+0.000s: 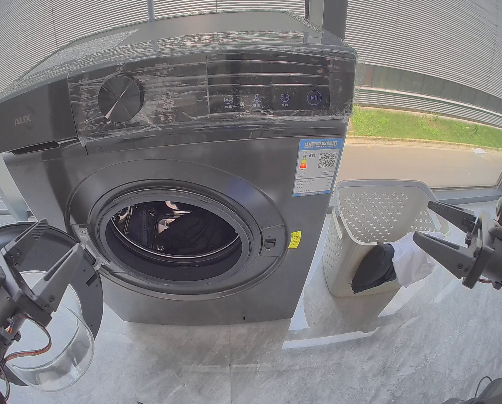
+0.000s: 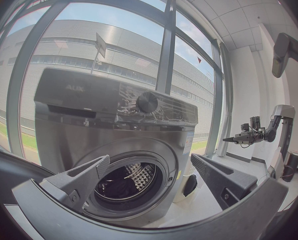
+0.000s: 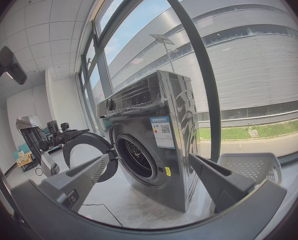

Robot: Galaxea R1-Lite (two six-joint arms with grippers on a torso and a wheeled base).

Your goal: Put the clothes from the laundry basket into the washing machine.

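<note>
The grey washing machine (image 1: 206,158) stands with its round door (image 1: 91,293) swung open to the left. Dark clothes (image 1: 192,234) lie in the drum. To its right sits the white laundry basket (image 1: 374,214), holding a black garment (image 1: 374,267) and a white garment (image 1: 409,262). My right gripper (image 1: 422,220) is open at the basket's right rim, just over the white garment, with nothing between its fingers. My left gripper (image 1: 59,237) is open in front of the open door, empty. The left wrist view faces the drum opening (image 2: 129,180) and catches the black garment (image 2: 190,185).
Pale marble-patterned floor (image 1: 318,360) lies in front of the machine and basket. Window glass and frames stand close behind both. The open door takes up the space left of the drum. In the right wrist view the basket (image 3: 252,167) sits just past the machine's side.
</note>
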